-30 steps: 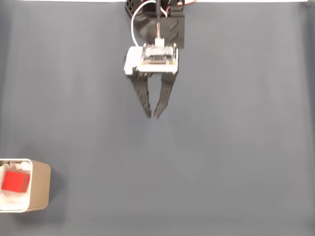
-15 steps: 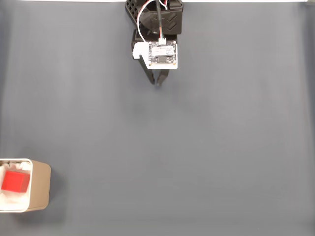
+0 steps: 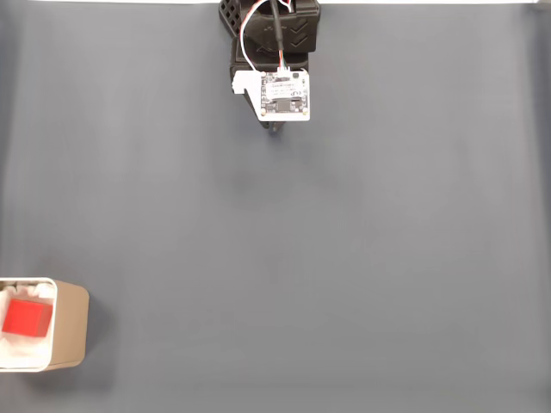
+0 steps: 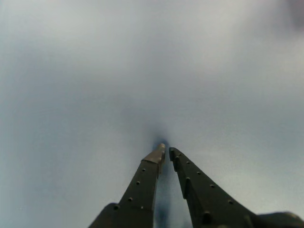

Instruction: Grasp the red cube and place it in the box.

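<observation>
Your claw (image 4: 167, 151) hangs close over the bare grey desk (image 3: 344, 258) in the wrist view, its two dark perforated fingers (image 4: 142, 183) drawn together so the tips nearly meet, with nothing between them. In the fixed view you see little of it: the arm (image 3: 275, 39) is folded back at the top edge, and the white camera board (image 3: 282, 93) on its wrist covers the claw from above, leaving just a dark sliver of tip (image 3: 275, 127) poking out below the board. The arm's base is cut off by the top of the frame.

The desk in the wrist view is soft and out of focus, a smooth grey field with a darker smudge of shadow just beyond the fingertips.

Well apart from the arm, in the lower left corner of the fixed view, your red cube (image 3: 27, 317) sits inside the box (image 3: 72, 325), on its white lining. The box is cut off by the left edge, so you cannot see its full length; its right-hand wall and rounded corners show. The cube lies flat, its edges roughly square to the box walls and to the frame, with no long axis to speak of. No fold of lining hides its lower left side.
</observation>
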